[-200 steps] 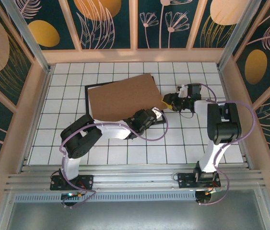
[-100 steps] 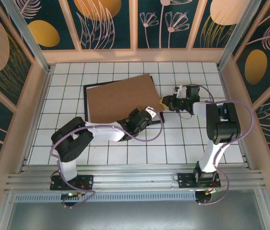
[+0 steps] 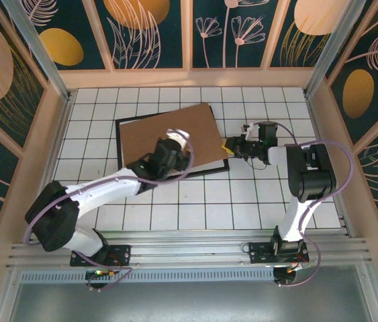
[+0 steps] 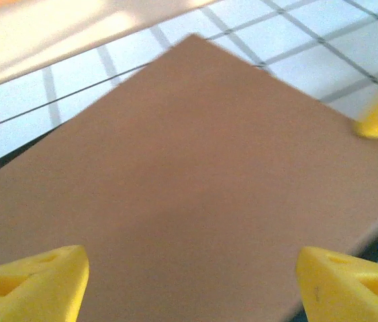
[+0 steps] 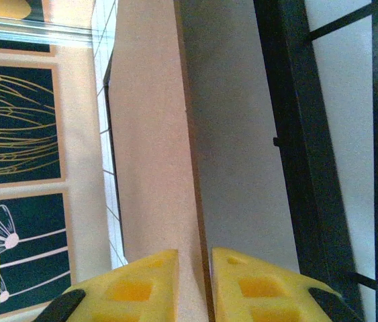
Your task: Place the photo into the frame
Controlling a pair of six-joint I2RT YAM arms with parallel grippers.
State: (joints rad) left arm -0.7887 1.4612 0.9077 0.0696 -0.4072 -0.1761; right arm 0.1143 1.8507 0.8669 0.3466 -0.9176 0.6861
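Backing board askew over the frame, toward the counter's far edge
Right end effector clamped on its edge, left end effector apart above: lower evenly, squaring corners to the rim

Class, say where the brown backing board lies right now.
In the top view the brown backing board lies askew over the frame at mid-table, right edge pinched by the right gripper, the open left gripper above it.

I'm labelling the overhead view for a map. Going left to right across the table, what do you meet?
Left arm's elbow → backing board → right gripper, at the board's right edge → right arm's elbow.
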